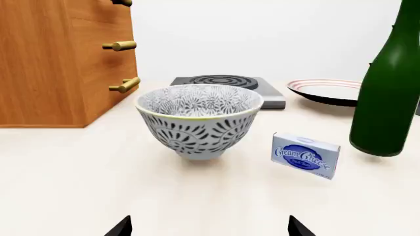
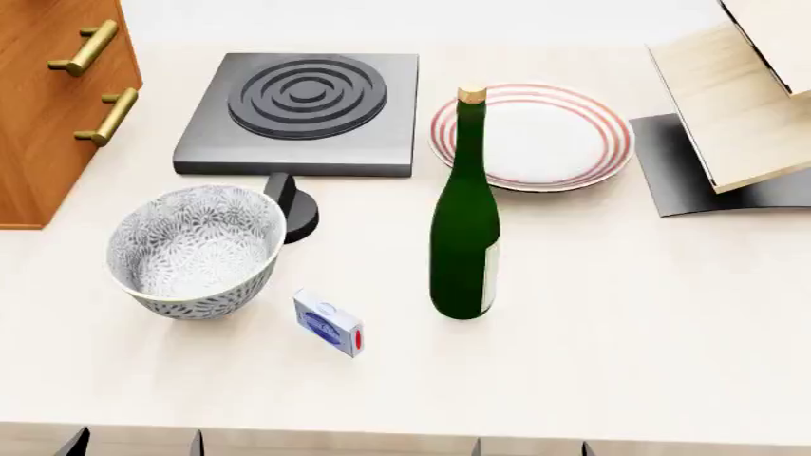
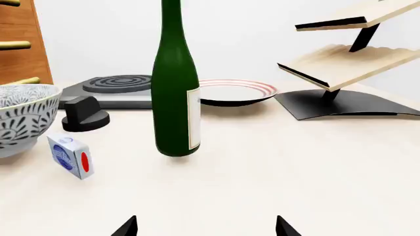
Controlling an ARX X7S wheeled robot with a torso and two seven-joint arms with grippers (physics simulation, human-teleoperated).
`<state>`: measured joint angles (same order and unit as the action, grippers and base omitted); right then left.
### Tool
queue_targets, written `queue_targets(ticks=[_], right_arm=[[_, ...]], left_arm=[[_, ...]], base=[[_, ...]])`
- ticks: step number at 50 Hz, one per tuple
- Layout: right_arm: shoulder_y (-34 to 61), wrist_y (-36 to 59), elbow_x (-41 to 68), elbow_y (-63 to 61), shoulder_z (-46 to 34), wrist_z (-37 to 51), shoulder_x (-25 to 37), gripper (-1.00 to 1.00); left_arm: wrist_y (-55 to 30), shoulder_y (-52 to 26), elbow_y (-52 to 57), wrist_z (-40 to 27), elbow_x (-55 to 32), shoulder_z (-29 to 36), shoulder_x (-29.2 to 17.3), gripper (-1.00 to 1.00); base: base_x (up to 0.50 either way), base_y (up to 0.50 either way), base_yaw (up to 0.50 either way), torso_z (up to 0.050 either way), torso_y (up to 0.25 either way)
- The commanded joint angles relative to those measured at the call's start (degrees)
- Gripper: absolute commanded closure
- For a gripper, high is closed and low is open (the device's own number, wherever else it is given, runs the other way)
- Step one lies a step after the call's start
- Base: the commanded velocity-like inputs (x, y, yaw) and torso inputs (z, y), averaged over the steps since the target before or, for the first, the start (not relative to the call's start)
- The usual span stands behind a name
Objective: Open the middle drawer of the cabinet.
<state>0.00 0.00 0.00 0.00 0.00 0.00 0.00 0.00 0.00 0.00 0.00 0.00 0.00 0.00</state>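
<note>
The orange-brown cabinet stands at the far left of the table, with its drawer fronts facing right. In the left wrist view the cabinet shows three brass handles stacked; the middle drawer carries the middle handle and looks closed. That handle also shows in the right wrist view. My left gripper is open and empty, low over the table near its front edge, in front of the bowl. My right gripper is open and empty, near the front edge, facing the bottle. Both are far from the cabinet.
A patterned bowl, a cream cheese box, and a green bottle stand in front. A dark stove plate with its knob, a striped plate and a pale wood rack lie behind.
</note>
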Motion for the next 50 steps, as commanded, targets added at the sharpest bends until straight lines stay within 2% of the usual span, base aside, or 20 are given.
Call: queue_targets(ticks=[1,24,26,27,30,34,37,45,50], right_arm=[[-0.01,0.09,0.72,-0.03,-1.14,1.28,0.89,-1.00],[-0.21,0.54,4.51,-1.20,-4.60,4.25,3.67,-1.00],[-0.18,0.51,4.30,-1.32,-4.87,4.68,3.81,-1.00],[-0.17,0.58,4.02,-1.47,-5.09,4.94,3.91,-1.00],[-0.25,1.63,3.73,-2.92,-5.30,5.86,4.11,-1.00],[-0.43,4.26,4.79,-6.81,-5.45,6.19,4.39,-1.00],[-0.62,5.55,4.63,-9.87,-5.70,7.02,4.58,-1.00],[0.05,9.83,4.05,-18.21,-6.08,9.31,5.20,-1.00],[1.54,15.76,3.15,-27.08,-6.73,10.50,6.06,-1.00]], left_arm=[[0.04,-0.02,0.02,-1.09,-0.87,1.04,-0.91,-1.00],[0.71,0.00,0.45,-3.13,-5.30,4.17,-3.98,-1.00],[4.22,0.58,0.56,-3.23,-4.59,4.42,-4.39,-1.00],[2.56,0.95,1.83,-1.61,-7.27,4.42,-4.58,-1.00],[6.55,1.12,1.41,-3.57,-4.01,4.85,-4.95,-1.00],[5.13,1.59,4.97,-4.90,-4.43,4.29,-5.17,-1.00],[7.86,2.38,7.45,-5.41,-1.85,5.50,-5.94,-1.00],[2.98,2.92,17.85,-4.69,-4.15,5.83,-7.77,-1.00],[-1.05,1.78,24.76,-4.90,-5.62,5.27,-8.79,-1.00]], base=[[0.00,0.00,0.00,0.000,0.000],[0.00,0.00,0.00,0.000,0.000],[0.00,0.00,0.00,0.000,0.000],[0.00,0.00,0.00,0.000,0.000],[0.00,0.00,0.00,0.000,0.000],[0.00,0.00,0.00,0.000,0.000],[0.00,0.00,0.00,0.000,0.000],[0.00,0.00,0.00,0.000,0.000],[0.00,0.00,0.00,0.000,0.000]])
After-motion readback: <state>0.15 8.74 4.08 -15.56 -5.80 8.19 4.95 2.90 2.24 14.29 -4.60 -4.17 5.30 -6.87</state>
